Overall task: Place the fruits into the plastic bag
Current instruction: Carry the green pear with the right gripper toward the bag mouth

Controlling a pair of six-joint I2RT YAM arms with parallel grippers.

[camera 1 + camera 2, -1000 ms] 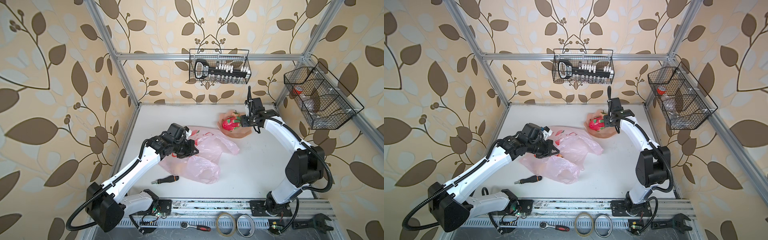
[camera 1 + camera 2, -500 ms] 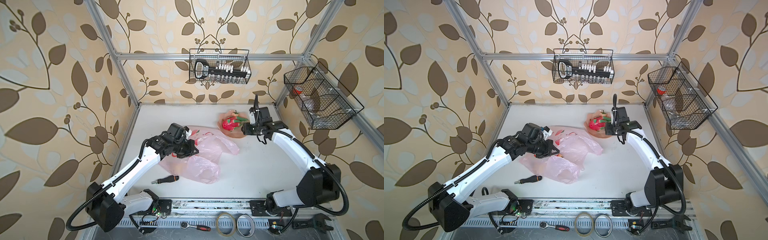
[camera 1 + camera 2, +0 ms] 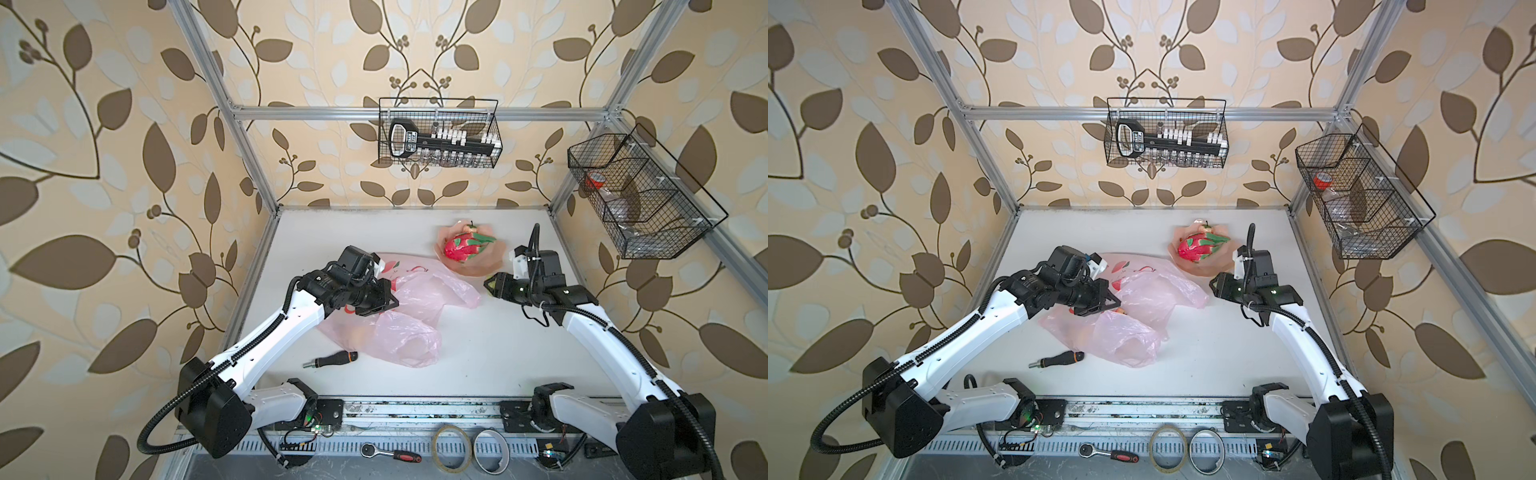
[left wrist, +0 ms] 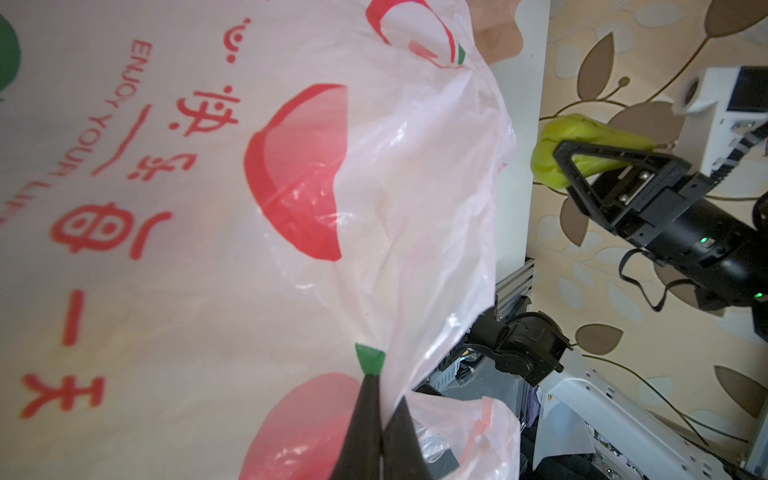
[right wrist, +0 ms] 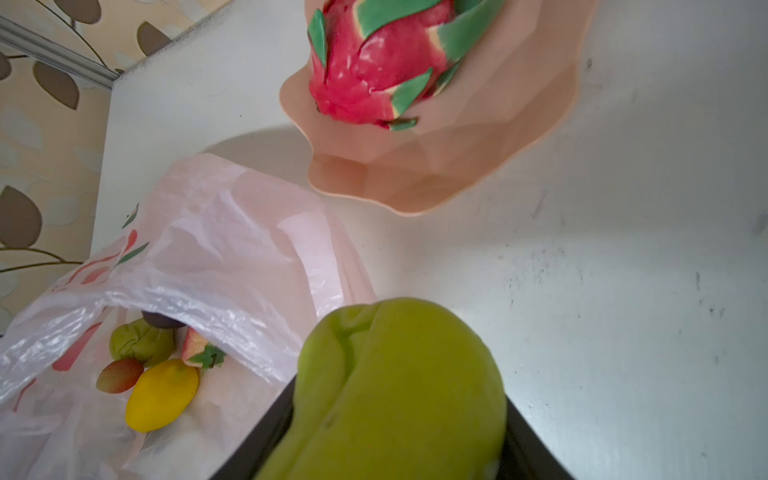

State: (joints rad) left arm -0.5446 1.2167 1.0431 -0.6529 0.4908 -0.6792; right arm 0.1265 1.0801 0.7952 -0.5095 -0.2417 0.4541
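The job looks a good way through. Seen from the right wrist, the plastic bag (image 3: 415, 301) lying at the middle of the desk (image 3: 498, 353) already holds a lemon (image 5: 162, 395), a second pear (image 5: 139, 340), a strawberry (image 5: 197, 347), a dark plum (image 5: 160, 320) and a reddish fruit (image 5: 119, 375) that I cannot name. The left hand (image 3: 390, 296) is closed on the bag's thin film at its upper edge, lifting the mouth. The right hand (image 3: 492, 284), right of centre in both top views, grips a green pear (image 4: 552, 153) and hangs near the bag's right end, apart from it. Left to do: this pear, and the dragon fruit (image 3: 467, 247) lying on the peach plate (image 3: 482, 266) at the upper right of the desk. A small fruit (image 3: 471, 226) peeps out behind it, too hidden to name. The likely hindrance is the bag itself. Its upper flap sags low over the opening, so the pear probably has to go in under it. The big dragon fruit may need a wider mouth. A screwdriver (image 3: 330, 359) lies below the bag, well out of the way.
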